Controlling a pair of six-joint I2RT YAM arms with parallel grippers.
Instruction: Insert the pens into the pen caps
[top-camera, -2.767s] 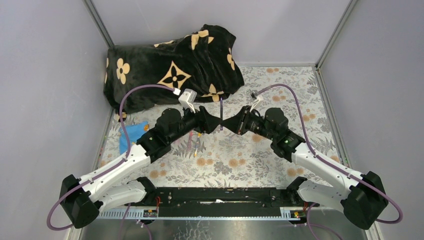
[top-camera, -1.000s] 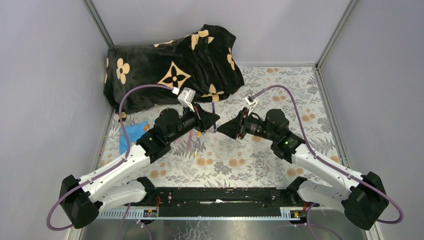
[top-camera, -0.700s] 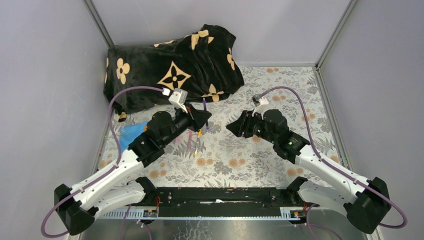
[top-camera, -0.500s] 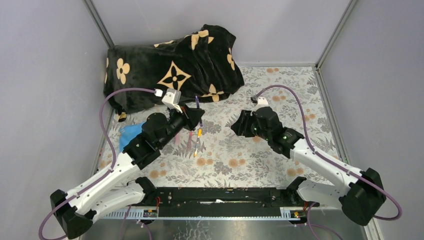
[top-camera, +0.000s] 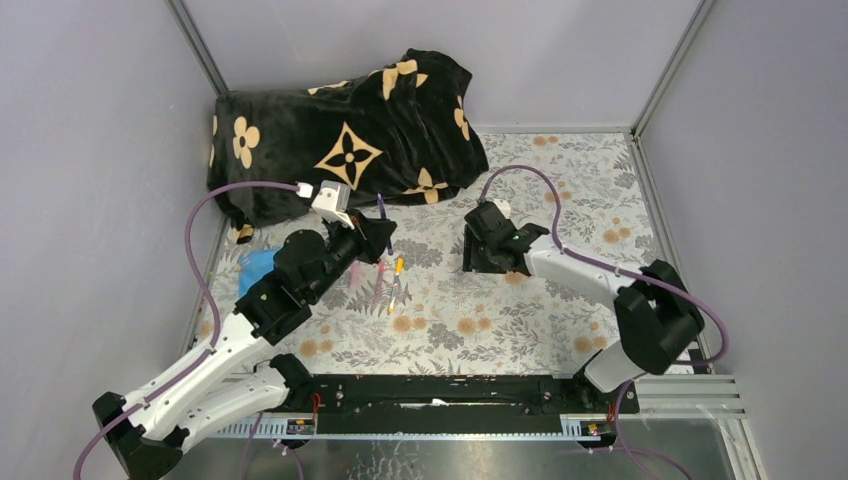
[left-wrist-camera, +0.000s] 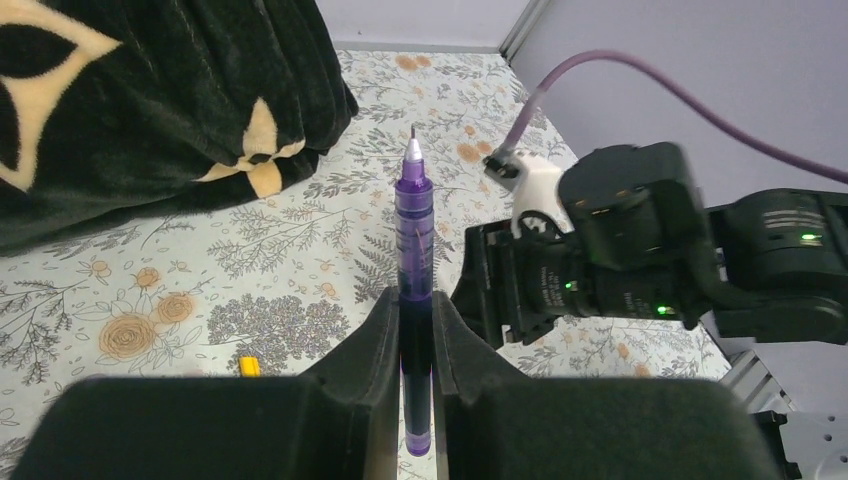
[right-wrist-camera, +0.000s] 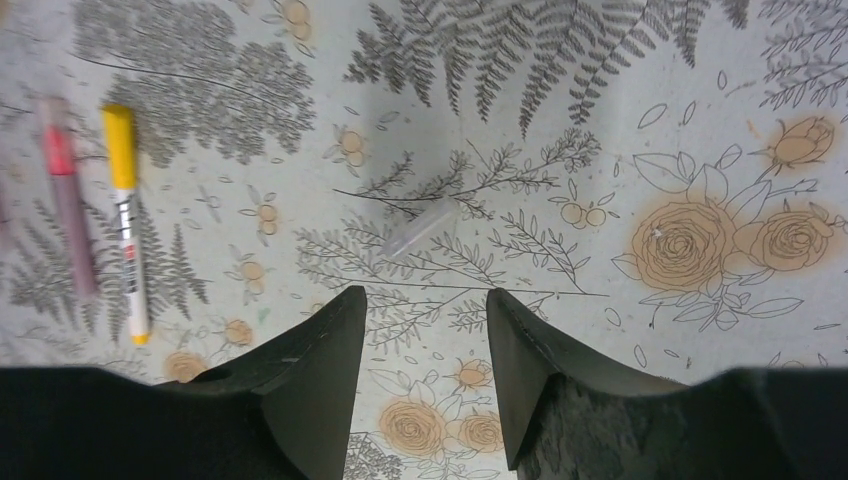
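Left gripper (left-wrist-camera: 417, 330) clenches purple pen (left-wrist-camera: 413, 215) pointing 12 o'clock; released right gripper (right-wrist-camera: 425, 310) has clear cap (right-wrist-camera: 420, 230) at 12 o'clock.

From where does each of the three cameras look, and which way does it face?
Top external: above and behind the bases, looking down on the floral-print table; left arm, right arm, left gripper and right gripper show.
Left wrist: behind the left gripper, facing along the translucent purple plastic pen it clamps, towards the right arm; its fingers show.
Right wrist: over the open right gripper, facing down at a small clear plastic cap; its fingers show.
Shared: the white pen with yellow cap, in top and right wrist views.
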